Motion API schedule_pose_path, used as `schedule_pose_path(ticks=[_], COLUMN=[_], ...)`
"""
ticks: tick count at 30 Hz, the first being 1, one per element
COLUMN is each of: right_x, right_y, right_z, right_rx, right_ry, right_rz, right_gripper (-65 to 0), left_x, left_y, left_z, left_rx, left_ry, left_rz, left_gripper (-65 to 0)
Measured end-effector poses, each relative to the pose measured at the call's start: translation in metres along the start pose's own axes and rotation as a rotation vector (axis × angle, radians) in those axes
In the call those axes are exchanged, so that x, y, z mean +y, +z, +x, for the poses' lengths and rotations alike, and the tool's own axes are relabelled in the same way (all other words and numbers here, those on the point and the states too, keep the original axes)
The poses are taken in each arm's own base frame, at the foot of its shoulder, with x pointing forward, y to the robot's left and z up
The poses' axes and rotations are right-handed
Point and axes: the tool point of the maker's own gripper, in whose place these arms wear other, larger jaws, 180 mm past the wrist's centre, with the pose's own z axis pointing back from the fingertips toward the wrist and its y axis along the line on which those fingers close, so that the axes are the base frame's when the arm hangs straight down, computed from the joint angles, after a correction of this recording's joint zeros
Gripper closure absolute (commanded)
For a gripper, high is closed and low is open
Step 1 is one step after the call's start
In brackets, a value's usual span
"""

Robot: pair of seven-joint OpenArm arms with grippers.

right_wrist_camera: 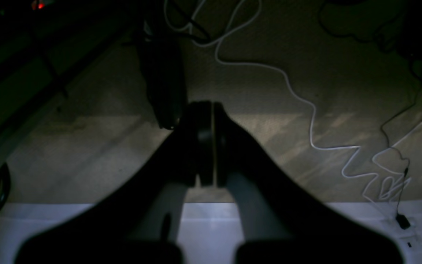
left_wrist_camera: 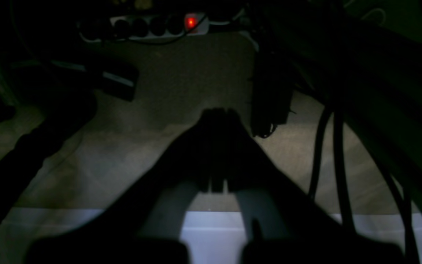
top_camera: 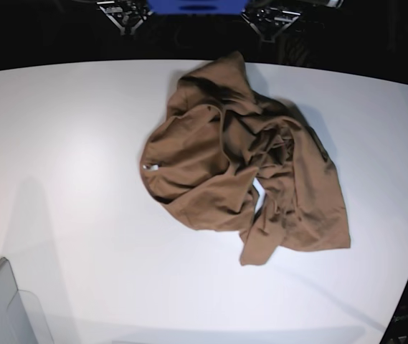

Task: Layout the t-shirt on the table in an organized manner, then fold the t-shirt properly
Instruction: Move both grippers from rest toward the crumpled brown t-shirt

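The brown t-shirt (top_camera: 243, 168) lies crumpled in a loose heap on the white surface (top_camera: 67, 165), a little toward the far edge and right of the middle in the base view, with folds bunched over its centre. It looks like thin, soft cloth: light, limp, likely to drape and drag rather than hold shape, and not fragile. Sensible places to take hold would be the outer hems or a sleeve at the heap's rim, so it can be pulled flat. A small white tag (top_camera: 150, 167) shows at the collar; no writing on it can be read.

The left hand (left_wrist_camera: 216, 117) and right hand (right_wrist_camera: 207, 110) are both closed and empty, hanging dimly lit over the floor, away from the shirt.
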Motion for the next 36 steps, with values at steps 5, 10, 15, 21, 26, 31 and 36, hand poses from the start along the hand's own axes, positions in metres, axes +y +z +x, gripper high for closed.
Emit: schedule_pose_path(ticks=[5,10,15,21,26,31,36], right_x=[0.0,0.0,-0.002,-0.024,-0.04,-0.059,-0.064], right_y=[0.0,0.0,0.0,0.005,0.026,0.056,0.106], right_z=[0.0,0.0,-0.003,-0.017,-0.019,0.002,0.05], right_rx=[0.0,0.0,0.001,-0.031,-0.134,-0.268,-0.473], right_ry=[0.0,0.0,0.0,0.006,0.024,0.054,0.071], right_rz=[0.0,0.0,-0.002,-0.027,-0.05,-0.077,-0.089], right_gripper=[0.0,0.0,0.0,0.0,0.0,0.0,0.0], left_x=[0.0,0.0,0.0,0.019,0.029,0.042,0.051], left_y=[0.0,0.0,0.0,0.003,0.018,0.04,0.083], left_z=[0.0,0.0,-0.001,-0.016,-0.034,-0.026,0.01], left_rx=[0.0,0.0,-0.002,-0.033,-0.104,-0.207,-0.376], left_ry=[0.0,0.0,0.0,0.008,-0.007,-0.031,0.062], left_rz=[0.0,0.0,0.0,0.025,0.035,0.05,0.024], left_gripper=[-0.1,-0.1,-0.1,-0.1,-0.1,-0.1,-0.1])
